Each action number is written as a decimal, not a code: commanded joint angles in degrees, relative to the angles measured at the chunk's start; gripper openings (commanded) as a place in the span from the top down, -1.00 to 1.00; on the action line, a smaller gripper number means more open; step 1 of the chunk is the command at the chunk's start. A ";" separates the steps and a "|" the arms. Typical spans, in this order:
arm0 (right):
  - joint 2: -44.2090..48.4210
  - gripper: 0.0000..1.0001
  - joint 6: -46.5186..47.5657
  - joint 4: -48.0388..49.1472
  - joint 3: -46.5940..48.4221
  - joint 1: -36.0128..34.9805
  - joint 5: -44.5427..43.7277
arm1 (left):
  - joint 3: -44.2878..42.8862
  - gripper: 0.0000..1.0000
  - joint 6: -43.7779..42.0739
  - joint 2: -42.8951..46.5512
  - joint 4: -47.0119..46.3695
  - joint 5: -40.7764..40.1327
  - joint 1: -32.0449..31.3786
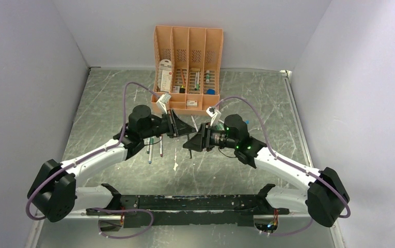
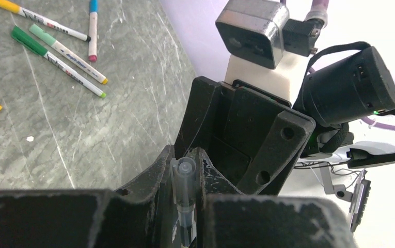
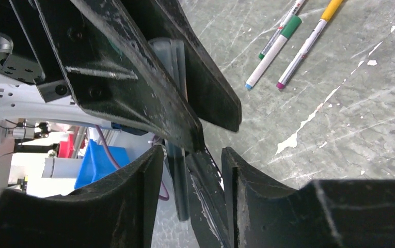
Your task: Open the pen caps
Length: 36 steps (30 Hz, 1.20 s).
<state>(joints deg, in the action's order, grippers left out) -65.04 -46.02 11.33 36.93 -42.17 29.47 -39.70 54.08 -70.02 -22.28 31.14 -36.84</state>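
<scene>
While the left end effector (image 2: 184,157) clamps one pen (image 2: 186,178) above the surface (image 2: 107,119), the right end effector (image 3: 192,157) stands part open around its dark end, gripping nothing. Uncapping seems in hand; next, close on that end, then pull straight away.

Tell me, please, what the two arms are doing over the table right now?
The two arms meet tip to tip above the table. The left hand is clamped on a dark grey pen and holds it out to the right hand, whose fingers stand open on either side of the pen's far end without gripping it. Whether its cap is off, I cannot tell. Several other pens lie loose on the table.
</scene>
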 commanded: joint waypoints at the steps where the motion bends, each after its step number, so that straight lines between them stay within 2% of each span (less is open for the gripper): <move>1: -0.70 0.13 1.11 1.86 2.24 -0.21 -0.46 | -2.33 0.86 0.25 -1.23 -3.12 2.38 -1.45; 3: -1.18 0.28 0.96 2.46 2.34 -0.20 -0.39 | -2.37 0.86 0.15 -1.41 -3.16 2.22 -1.86; 7: -1.41 1.00 0.27 3.65 1.63 -0.23 -0.38 | -2.48 0.86 -0.16 -1.77 -2.91 2.01 -2.33; 14: -0.16 1.00 -0.09 3.41 -0.20 -0.23 -0.51 | -3.41 0.86 -2.07 -1.99 -1.41 -0.20 -2.49; 21: 2.11 1.00 -3.29 5.94 -6.45 -0.85 0.00 | -11.42 0.87 -8.68 -5.19 3.54 -4.44 -1.66; 30: 7.34 1.00 -6.00 5.47 -12.63 -2.78 -2.02 | -18.27 0.86 -9.03 -10.99 0.70 -4.37 5.04; 36: 8.21 1.00 -7.57 5.62 -14.51 -3.82 -2.31 | -25.05 0.87 -9.62 -18.12 0.00 -2.41 9.39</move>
<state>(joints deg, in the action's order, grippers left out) -57.89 -52.25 18.39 22.87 -45.56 25.54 -59.99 45.89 -84.82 -17.52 29.91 -29.54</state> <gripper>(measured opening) 0.066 0.218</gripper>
